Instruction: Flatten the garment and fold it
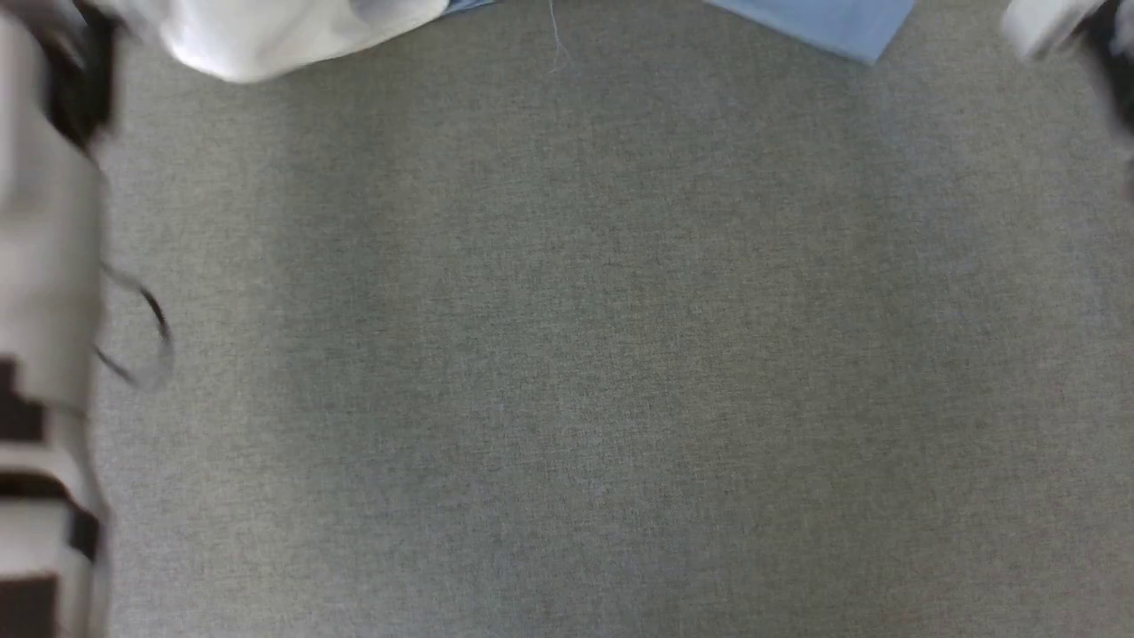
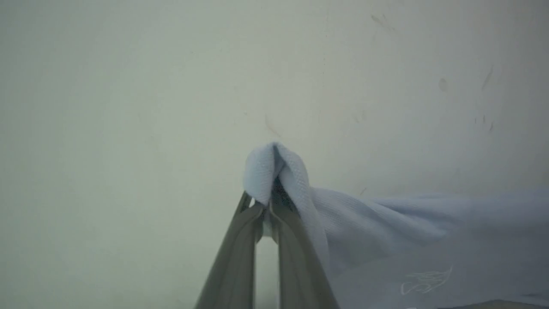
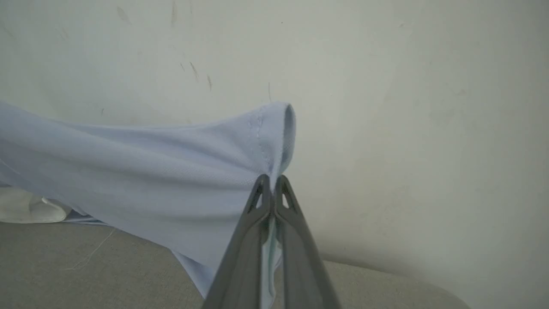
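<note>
grey cloth surface [image 1: 567, 354] below, pale wall [image 2: 128, 86] ahead. my left pincer [image 2: 266, 208] is clamped tight on a bunched edge of the light-blue t-shirt [image 3: 141, 176] and my right pincer [image 3: 273, 182] on a hemmed corner. the shirt is stretched between them. flattening underway, i reckon. no fold made yet.

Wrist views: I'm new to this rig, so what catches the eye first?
The light-blue garment hangs stretched before a pale wall. The left end effector is shut on a bunched fold of it, the right end effector on a stitched hem. The head view looks down on a grey cloth surface.
</note>
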Controlling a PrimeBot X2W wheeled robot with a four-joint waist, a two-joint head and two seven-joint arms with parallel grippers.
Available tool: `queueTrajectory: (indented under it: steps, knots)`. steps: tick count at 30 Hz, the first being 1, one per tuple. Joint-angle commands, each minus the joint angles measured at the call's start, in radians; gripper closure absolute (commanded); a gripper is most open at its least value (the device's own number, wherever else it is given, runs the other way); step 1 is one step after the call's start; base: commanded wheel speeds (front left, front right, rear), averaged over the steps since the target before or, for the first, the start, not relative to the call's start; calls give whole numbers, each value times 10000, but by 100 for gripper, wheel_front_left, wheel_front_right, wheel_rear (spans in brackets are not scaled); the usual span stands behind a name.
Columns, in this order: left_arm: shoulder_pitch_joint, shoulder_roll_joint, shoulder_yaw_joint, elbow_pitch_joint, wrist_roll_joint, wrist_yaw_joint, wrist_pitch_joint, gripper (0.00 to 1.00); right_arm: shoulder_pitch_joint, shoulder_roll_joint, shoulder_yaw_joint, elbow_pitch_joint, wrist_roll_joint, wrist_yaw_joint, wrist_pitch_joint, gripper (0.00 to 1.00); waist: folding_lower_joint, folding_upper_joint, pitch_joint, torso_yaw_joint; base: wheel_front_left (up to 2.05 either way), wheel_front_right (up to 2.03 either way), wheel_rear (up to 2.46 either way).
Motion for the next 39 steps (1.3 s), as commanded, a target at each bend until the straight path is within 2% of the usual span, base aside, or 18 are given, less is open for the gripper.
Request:
queueTrajectory:
  steps: [1,5,11,14,17,18,20,24,30,35,39]
  knots:
    - [668,-97,54,37,-208,-85,-47,100,486,-46,218,-33,279,-23,-163,100,-2,0,-215,81,0,0,0]
    - [2798,-343,253,-414,-641,-158,-54,100,1961,-370,741,-525,1079,-23,-467,100,-2,0,-754,238,0,0,0]
    - [6679,-665,523,-2080,-1432,-24,165,100,4975,-1327,943,-1904,2100,-23,-431,100,-2,0,-1846,412,0,0,0]
    - [8556,-559,626,-3511,-1723,379,699,100,6537,-1724,690,-2703,2280,-23,-258,100,-2,0,-2305,405,0,0,0]
    - [10444,-337,861,-5390,-1936,1149,1370,100,7991,-1951,142,-3467,2116,-23,-139,100,-2,0,-2701,365,0,0,0]
    - [10444,-337,861,-5390,-1936,1149,1370,100,7991,-1951,142,-3467,2116,-23,-139,100,-2,0,-2701,365,0,0,0]
    - [11653,-152,1066,-6803,-1981,1786,1801,100,8961,-1964,-430,-4016,1889,-23,-81,100,-2,0,-2913,353,0,0,0]
    - [13846,190,1321,-9378,-1999,2916,2870,100,10927,-1633,-1751,-5243,1305,-23,431,100,-2,0,-3167,364,0,0,0]
    - [15920,386,1488,-11886,-2073,4024,4058,100,13452,-396,-3874,-7248,253,-23,1657,100,-2,0,-3339,479,0,0,0]
    - [16702,512,1650,-12992,-2022,4538,4485,100,14904,744,-5294,-9005,-559,-23,2611,100,-2,0,-3415,508,0,0,0]
    - [16320,596,1658,-13241,-1965,4450,4443,100,14976,1288,-5695,-9763,-1040,-23,3150,100,-2,0,-3330,424,0,0,0]
